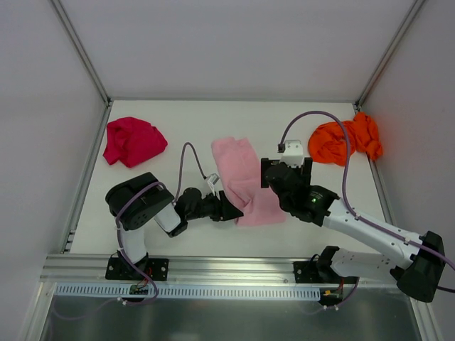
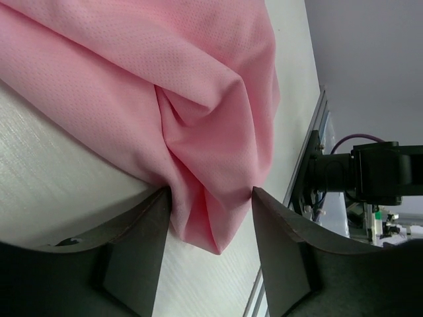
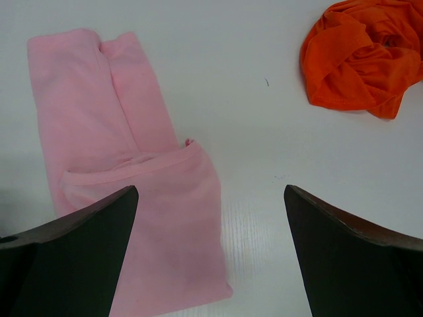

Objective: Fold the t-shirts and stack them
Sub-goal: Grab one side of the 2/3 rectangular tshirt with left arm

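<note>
T-shirts: three in all, every one lying on the white counter (image 1: 185, 121), none stacked.
Pink: one light pink cloth t-shirt (image 1: 245, 185), laid out long and partly folded at the middle of the counter, near end doubled over, reaching toward the front edge.
Magenta: one magenta-red cloth t-shirt (image 1: 133, 142), crumpled in a heap at the far left, well apart from the pink one.
Orange: one bright orange cloth t-shirt (image 1: 345, 141), crumpled in a heap at the far right, against the side wall.
Arms: two, the left black-and-white arm (image 1: 142, 206) stretched low toward the pink shirt's left edge, the right black-and-white arm (image 1: 355, 224) raised over the shirt's right side.
Left jaws: about half open, set either side of a bunched fold at the pink shirt's edge; cloth touching the dark fingers (image 2: 132, 257) near their tips, bare counter showing beside the fold lower down; no squeeze seen.
Right jaws: spread wide, holding nothing, hanging above the counter with the pink shirt below to one side and the orange heap to the other.
Cables: two purple ones, one per arm.
</note>
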You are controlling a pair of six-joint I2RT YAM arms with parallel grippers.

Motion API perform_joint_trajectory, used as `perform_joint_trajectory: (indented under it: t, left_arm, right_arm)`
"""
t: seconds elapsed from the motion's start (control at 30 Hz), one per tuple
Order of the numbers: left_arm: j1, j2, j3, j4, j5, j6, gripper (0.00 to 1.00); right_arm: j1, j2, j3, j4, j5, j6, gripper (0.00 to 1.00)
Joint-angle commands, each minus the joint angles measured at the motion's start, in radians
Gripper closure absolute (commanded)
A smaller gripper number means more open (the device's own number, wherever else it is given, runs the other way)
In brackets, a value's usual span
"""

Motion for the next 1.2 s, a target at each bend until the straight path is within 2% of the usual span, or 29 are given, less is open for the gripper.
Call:
perform_joint_trajectory:
  t: [0.0,0.1,0.17,0.27,0.3,0.33,0.37,0.43,0.57,0.73,1.17]
  left_arm:
    - [-0.015,0.041,0.009,0.034,0.01,0.032,0.51]
    - [-0.017,0.049,0.009,0.044,0.018,0.028,0.68]
    - [-0.019,0.038,0.006,0.042,0.014,0.031,0.69]
    - [-0.019,0.014,-0.002,0.028,0.007,0.04,0.8]
    - [-0.019,0.005,-0.005,0.022,0.001,0.044,0.86]
    - [-0.019,-0.006,-0.008,0.004,-0.005,0.052,0.95]
    - [-0.019,-0.033,-0.006,-0.011,-0.012,0.054,0.99]
    - [-0.019,-0.067,0.017,-0.051,-0.013,0.078,1.0]
    - [-0.019,-0.193,0.086,-0.247,-0.053,0.15,1.0]
    - [-0.019,-0.326,0.136,-0.377,-0.079,0.195,1.0]
    - [-0.019,-0.685,0.003,-0.587,-0.254,0.189,1.0]
  right_arm:
    - [-0.009,-0.04,0.036,-0.006,0.009,0.004,0.01]
    - [-0.012,-0.051,0.029,-0.009,0.009,0.004,0.01]
    - [-0.017,-0.051,0.027,-0.009,0.004,0.004,0.01]
    - [-0.022,-0.045,0.027,-0.011,0.0,0.006,0.01]
    - [-0.023,-0.043,0.027,-0.011,-0.002,0.007,0.01]
    - [-0.025,-0.042,0.026,-0.009,-0.006,0.006,0.01]
    - [-0.026,-0.037,0.021,-0.006,-0.009,0.006,0.01]
    - [-0.029,-0.031,0.016,0.0,-0.028,0.01,0.01]
    - [-0.029,-0.017,-0.013,0.023,-0.04,0.026,0.01]
    - [-0.029,-0.051,-0.047,0.023,0.01,0.027,0.02]
    - [-0.051,-0.054,-0.057,0.04,-0.031,0.026,0.02]
